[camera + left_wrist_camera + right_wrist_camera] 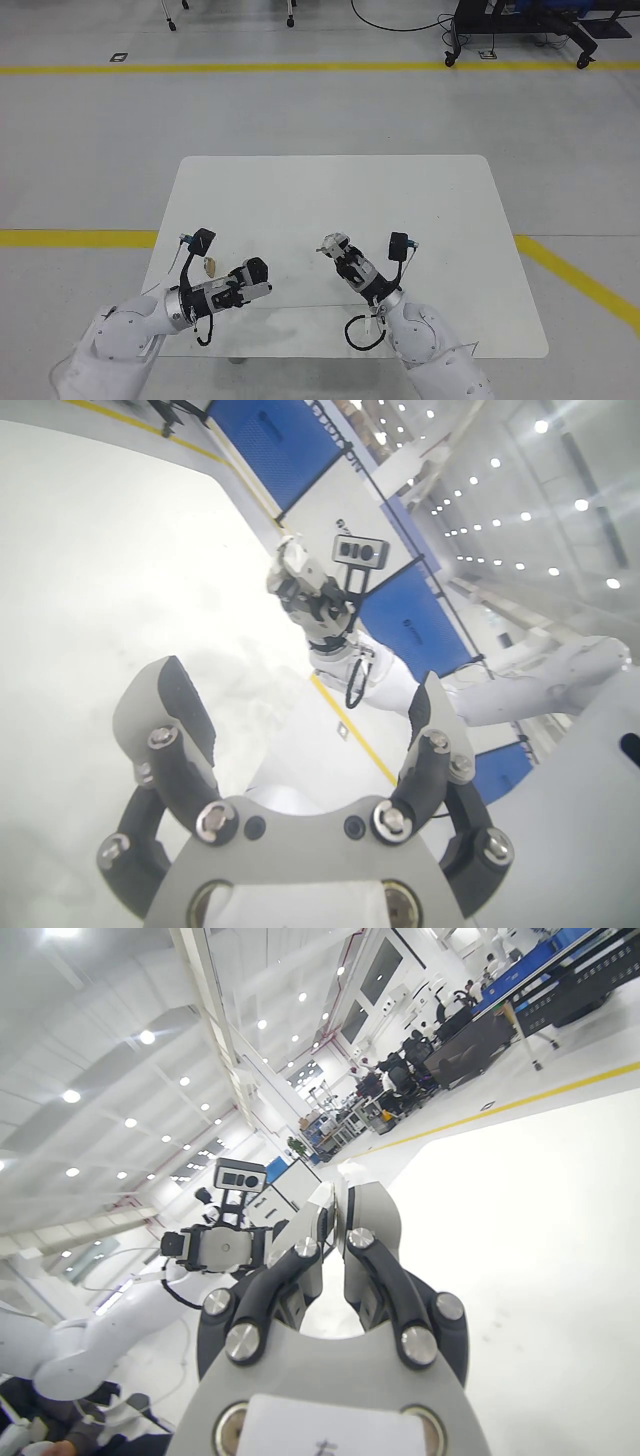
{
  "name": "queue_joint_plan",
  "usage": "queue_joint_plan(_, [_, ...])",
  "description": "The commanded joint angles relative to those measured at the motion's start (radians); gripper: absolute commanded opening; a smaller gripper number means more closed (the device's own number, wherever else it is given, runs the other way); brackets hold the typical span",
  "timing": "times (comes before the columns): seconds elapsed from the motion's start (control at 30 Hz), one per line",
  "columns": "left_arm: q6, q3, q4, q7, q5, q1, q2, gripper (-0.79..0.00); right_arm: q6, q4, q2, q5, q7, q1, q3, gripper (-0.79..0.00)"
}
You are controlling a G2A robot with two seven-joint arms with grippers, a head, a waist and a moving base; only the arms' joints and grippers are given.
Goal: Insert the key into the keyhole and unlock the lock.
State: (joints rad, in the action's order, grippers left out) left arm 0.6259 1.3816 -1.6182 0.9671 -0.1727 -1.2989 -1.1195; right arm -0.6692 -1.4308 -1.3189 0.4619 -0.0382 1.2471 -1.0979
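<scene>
A small brass-coloured lock lies on the white table near its front left, right beside my left arm. My left gripper hovers a little to the lock's right; its fingers stand wide open with nothing between them. Near the table's front middle, my right gripper is raised and shut on a thin metal key, pinched flat between the pads. The left wrist view shows the right gripper farther off, closed on a small pale piece. The lock's keyhole is too small to make out.
The table top is bare white around both grippers. A yellow floor line runs behind the table and another passes under its sides. A wheeled cart stands far back right.
</scene>
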Motion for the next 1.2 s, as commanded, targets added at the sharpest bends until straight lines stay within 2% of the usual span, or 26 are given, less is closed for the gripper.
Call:
queue_joint_plan(0.0, [-0.036, -0.077, 0.058, 0.083, -0.120, 0.064, -0.007, 0.000, -0.020, 0.020, -0.003, -0.071, 0.031, -0.018, 0.011, -0.785])
queue_joint_plan(0.07, [-0.059, -0.100, 0.104, 0.151, -0.132, 0.112, -0.007, 0.000, -0.036, 0.027, -0.005, -0.111, 0.046, -0.022, 0.019, -0.785])
queue_joint_plan(0.3, [-0.059, -0.100, 0.104, 0.151, -0.132, 0.112, -0.007, 0.000, -0.036, 0.027, -0.005, -0.111, 0.046, -0.022, 0.019, -0.785])
queue_joint_plan(0.37, [-0.058, -0.100, 0.091, 0.106, -0.123, 0.099, -0.008, 0.000, -0.036, 0.027, -0.005, -0.111, 0.046, -0.022, 0.019, -0.785])
queue_joint_plan(0.5, [-0.108, -0.127, 0.111, 0.118, -0.183, 0.117, -0.010, 0.000, -0.021, 0.027, -0.007, -0.183, 0.113, -0.023, 0.032, -0.785])
queue_joint_plan(0.6, [-0.111, -0.142, 0.131, 0.102, -0.183, 0.140, -0.013, 0.000, -0.023, 0.027, -0.007, -0.221, 0.152, -0.027, 0.037, -0.785])
queue_joint_plan(0.63, [-0.110, -0.144, 0.135, 0.094, -0.177, 0.145, -0.014, -0.043, -0.025, 0.028, -0.007, -0.228, 0.159, -0.028, 0.038, -0.785])
queue_joint_plan(0.7, [-0.113, -0.152, 0.143, 0.060, -0.149, 0.159, -0.016, -0.299, -0.026, 0.031, -0.007, -0.249, 0.178, -0.030, 0.037, -0.785])
queue_joint_plan(0.77, [-0.112, -0.159, 0.144, 0.038, -0.130, 0.165, -0.017, -0.409, -0.021, 0.034, -0.007, -0.258, 0.191, -0.031, 0.038, -0.785])
queue_joint_plan(0.97, [-0.118, -0.186, 0.149, 0.005, -0.105, 0.178, -0.021, -0.548, -0.019, 0.039, -0.009, -0.292, 0.230, -0.039, 0.042, -0.785])
queue_joint_plan(1.17, [-0.118, -0.199, 0.156, -0.008, -0.102, 0.183, -0.022, -0.597, -0.021, 0.041, -0.010, -0.310, 0.261, -0.042, 0.050, -0.785])
